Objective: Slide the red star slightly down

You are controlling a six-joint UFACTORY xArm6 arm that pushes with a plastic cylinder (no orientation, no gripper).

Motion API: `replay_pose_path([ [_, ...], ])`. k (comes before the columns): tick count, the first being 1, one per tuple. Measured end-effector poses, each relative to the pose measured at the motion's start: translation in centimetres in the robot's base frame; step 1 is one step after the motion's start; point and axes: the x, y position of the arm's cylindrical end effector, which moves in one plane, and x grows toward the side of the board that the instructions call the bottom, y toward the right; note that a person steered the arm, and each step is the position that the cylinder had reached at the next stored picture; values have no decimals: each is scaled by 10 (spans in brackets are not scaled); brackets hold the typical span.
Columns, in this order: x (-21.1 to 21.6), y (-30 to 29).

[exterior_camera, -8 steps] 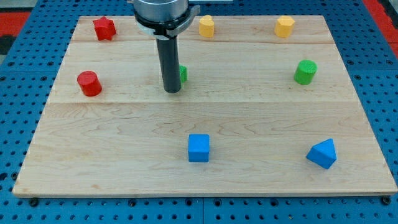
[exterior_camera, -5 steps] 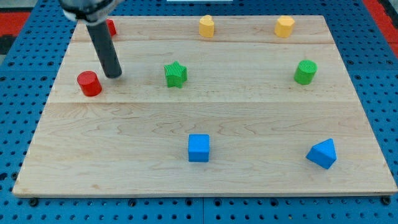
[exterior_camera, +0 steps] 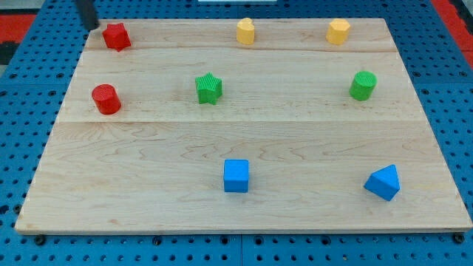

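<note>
The red star point(exterior_camera: 116, 36) sits near the board's top left corner. My tip point(exterior_camera: 92, 27) is at the view's top left, just left of and slightly above the red star, close to it; I cannot tell if they touch. Only the rod's lower end shows. A red cylinder point(exterior_camera: 106, 99) stands below the star on the board's left side.
A green star point(exterior_camera: 209, 89) lies left of centre. A green cylinder point(exterior_camera: 362, 85) is at the right. Two yellow blocks point(exterior_camera: 245, 31) point(exterior_camera: 338, 31) sit along the top edge. A blue cube point(exterior_camera: 236, 176) and a blue wedge-like block point(exterior_camera: 383, 182) lie near the bottom.
My tip moved from the board's middle, by the green star, left past the red cylinder and up to the top left corner. The red star sits slightly further left than before.
</note>
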Motion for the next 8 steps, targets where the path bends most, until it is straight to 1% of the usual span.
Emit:
replay_pose_path([
  [1, 3, 10],
  [2, 11, 50],
  [4, 57, 109],
  [5, 52, 96],
  [6, 22, 77],
  [7, 13, 122],
  [8, 23, 154],
])
